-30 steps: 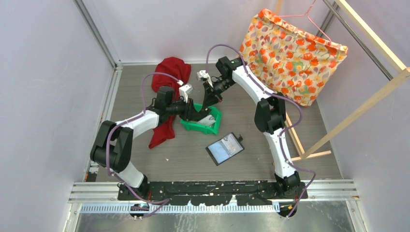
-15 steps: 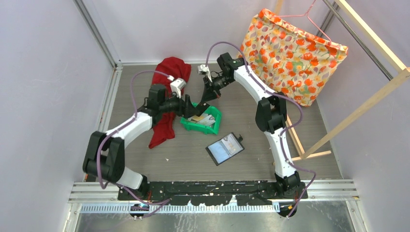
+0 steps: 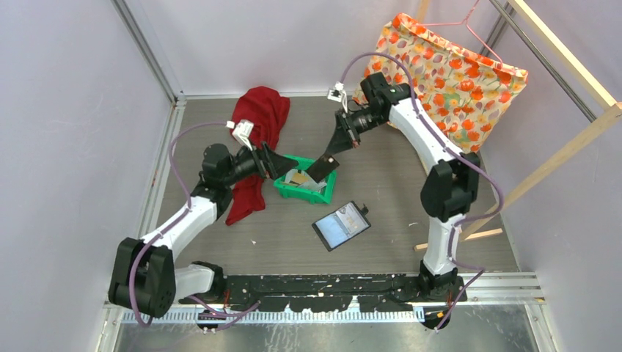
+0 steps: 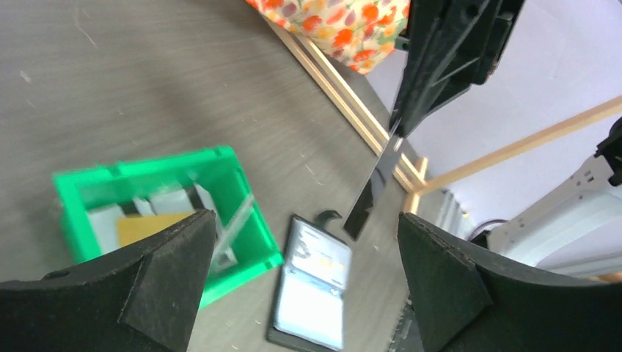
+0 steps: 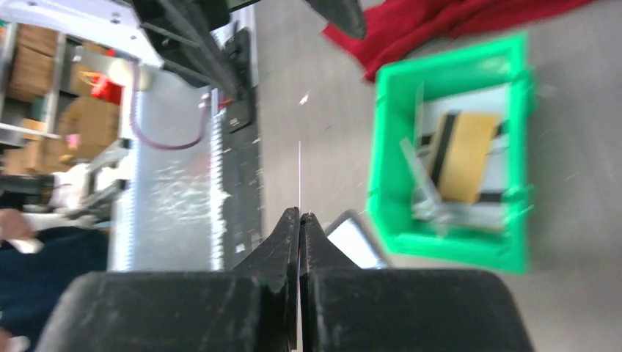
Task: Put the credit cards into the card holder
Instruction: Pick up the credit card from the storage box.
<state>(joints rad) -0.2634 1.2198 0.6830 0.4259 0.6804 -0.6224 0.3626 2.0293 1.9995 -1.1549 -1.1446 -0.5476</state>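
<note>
My right gripper (image 3: 336, 147) is shut on a dark credit card (image 3: 323, 166) that hangs tilted above the green bin (image 3: 323, 193). In the right wrist view that card (image 5: 299, 176) shows edge-on as a thin line rising from my shut gripper (image 5: 301, 217). More credit cards lie in the bin, a yellow-orange one (image 5: 463, 155) on top of pale ones. The black card holder (image 3: 341, 225) lies open on the floor, in front of the bin. My left gripper (image 3: 282, 163) stands open and empty at the bin's left side. In its wrist view the card holder (image 4: 312, 282) and the held card (image 4: 374, 187) show between its fingers.
A red cloth (image 3: 257, 121) lies behind and left of the bin, under my left arm. A floral bag (image 3: 440, 77) hangs on a wooden rack (image 3: 557, 147) at the back right. Walls close in on the left and at the back.
My left gripper has opened and risen, staying at the bin's left side. My right arm has swung up and to the right, carrying the dark card.
</note>
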